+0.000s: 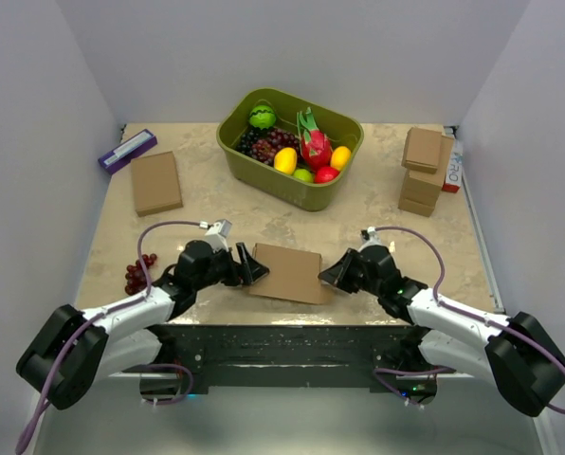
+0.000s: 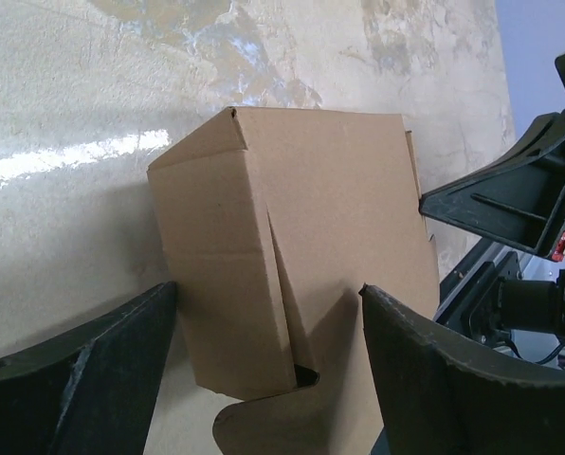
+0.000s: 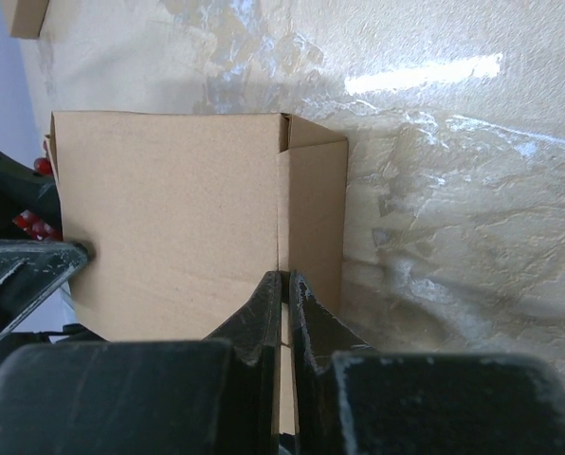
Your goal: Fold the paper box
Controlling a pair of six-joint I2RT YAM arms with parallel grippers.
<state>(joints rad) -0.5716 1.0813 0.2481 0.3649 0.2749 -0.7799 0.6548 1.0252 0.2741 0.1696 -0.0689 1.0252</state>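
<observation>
While awaiting a side tuck, paper box point(image 1: 284, 273): lying near the table's point(image 1: 216, 204) front edge, between both grippers.
Left gripper point(image 2: 268, 294): spread wide, straddling the box end, gripping nothing; probably bracing.
Right gripper point(image 3: 284, 281): almost closed, seemingly pinching a side flap's edge.

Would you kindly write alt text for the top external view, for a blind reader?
A brown paper box lies on the table, with the left gripper at its left end and the right gripper at its right end. Behind it sit a green tub of fruit, a flat brown box and stacked small boxes.
</observation>
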